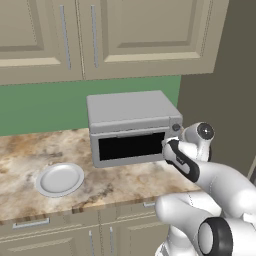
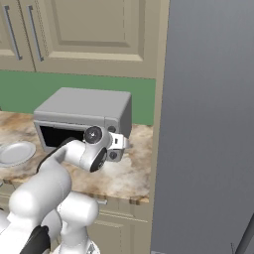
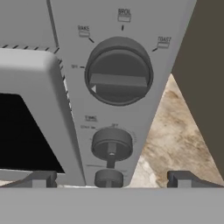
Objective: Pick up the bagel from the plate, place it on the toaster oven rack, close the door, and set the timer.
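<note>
Item: toaster oven (image 1: 132,127), toward the surface's (image 1: 20,155) back right; door (image 1: 131,146) shut.

Item: fingers (image 3: 179,178), which I see spread wide, holding nothing, tips straddling the control panel's lower end. Timer knob (image 3: 112,145) sits between them, just ahead; larger mode dial (image 3: 118,71) above.

Item: plate (image 1: 60,179), bare, near the surface's front left edge.

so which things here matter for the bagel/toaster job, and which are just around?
Job:
- grey box-shaped toaster oven
- its grey-framed black-glass door, shut
- small dark timer knob, below the large mode dial
- round grey-white plate, no bagel on it
- claw, fingertips wide apart at the knobs

Around:
- beige wall cabinets
- marbled counter
- green backsplash
</note>
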Controlling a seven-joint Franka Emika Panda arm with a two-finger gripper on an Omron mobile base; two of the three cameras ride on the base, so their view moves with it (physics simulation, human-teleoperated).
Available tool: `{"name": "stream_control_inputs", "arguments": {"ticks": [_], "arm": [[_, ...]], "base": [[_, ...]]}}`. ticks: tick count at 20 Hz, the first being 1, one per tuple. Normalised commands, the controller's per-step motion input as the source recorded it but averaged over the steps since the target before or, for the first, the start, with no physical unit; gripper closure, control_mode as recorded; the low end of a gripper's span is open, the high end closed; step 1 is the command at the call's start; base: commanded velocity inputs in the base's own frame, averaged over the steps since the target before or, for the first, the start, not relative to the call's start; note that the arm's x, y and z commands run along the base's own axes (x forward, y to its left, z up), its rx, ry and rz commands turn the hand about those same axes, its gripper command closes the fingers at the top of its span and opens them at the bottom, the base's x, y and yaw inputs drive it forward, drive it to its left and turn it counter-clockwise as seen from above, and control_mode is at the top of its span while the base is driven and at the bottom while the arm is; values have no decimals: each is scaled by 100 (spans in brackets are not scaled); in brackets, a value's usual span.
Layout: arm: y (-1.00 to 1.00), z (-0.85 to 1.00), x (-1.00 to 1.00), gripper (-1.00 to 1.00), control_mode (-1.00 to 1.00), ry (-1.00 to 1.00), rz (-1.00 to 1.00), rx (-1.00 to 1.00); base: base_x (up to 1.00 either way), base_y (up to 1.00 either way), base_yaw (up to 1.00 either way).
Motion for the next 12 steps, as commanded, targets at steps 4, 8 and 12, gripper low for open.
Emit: {"name": "stream_control_inputs", "arguments": {"ticks": [4,8,12], "arm": [[0,-7,0,-100,-100,0,0,0],[0,-5,0,-100,-100,0,0,0],[0,-7,0,-100,-100,0,0,0]], "base": [[0,0,0],[0,0,0],[0,0,0]]}}
